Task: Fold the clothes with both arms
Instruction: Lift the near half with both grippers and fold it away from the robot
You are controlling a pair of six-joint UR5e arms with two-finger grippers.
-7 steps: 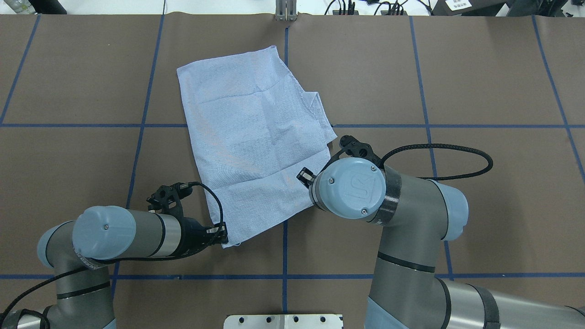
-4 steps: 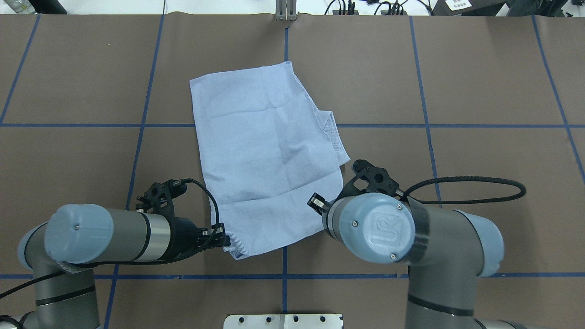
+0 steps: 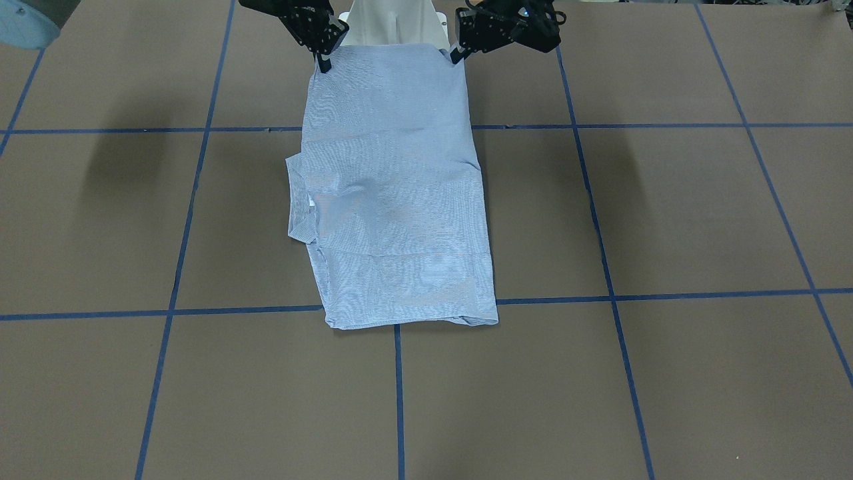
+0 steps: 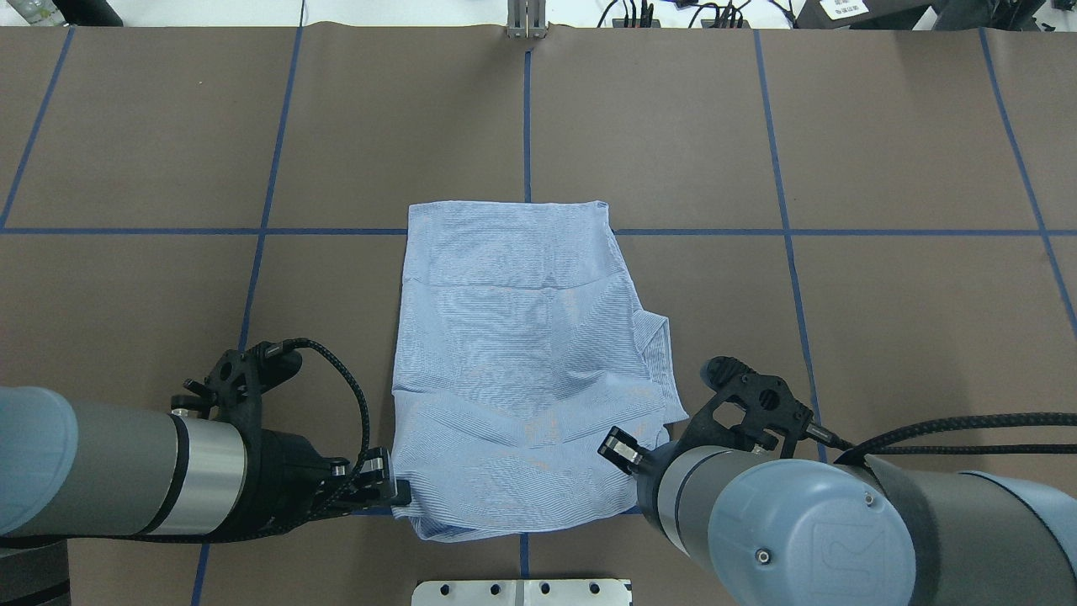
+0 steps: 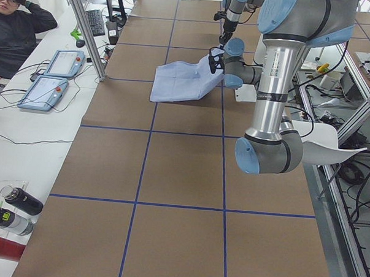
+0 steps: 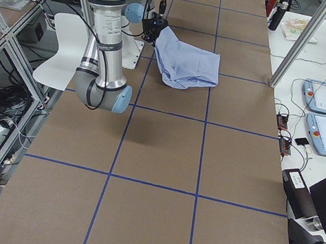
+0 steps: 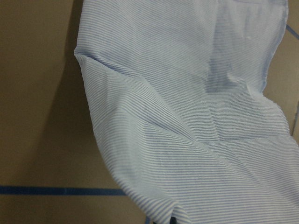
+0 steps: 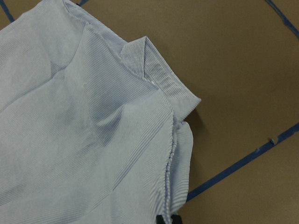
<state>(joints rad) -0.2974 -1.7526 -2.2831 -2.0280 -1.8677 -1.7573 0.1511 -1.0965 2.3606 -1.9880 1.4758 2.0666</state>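
Now | left gripper pinches shirt corner | right gripper likewise | base plate near

Both arms are raised near the base (left wrist tilted), the left gripper and right gripper each pinching a shirt corner.

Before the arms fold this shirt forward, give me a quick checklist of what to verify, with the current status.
1. Left tool pinching its near corner of the shirt: ok.
2. Right tool pinching the other near corner: ok.
3. Near edge straight between the tools: ok.
4. Far edge lying flat on the table: ok.
5. Collar tucked within the outline: not ok, it sticks out sideways.
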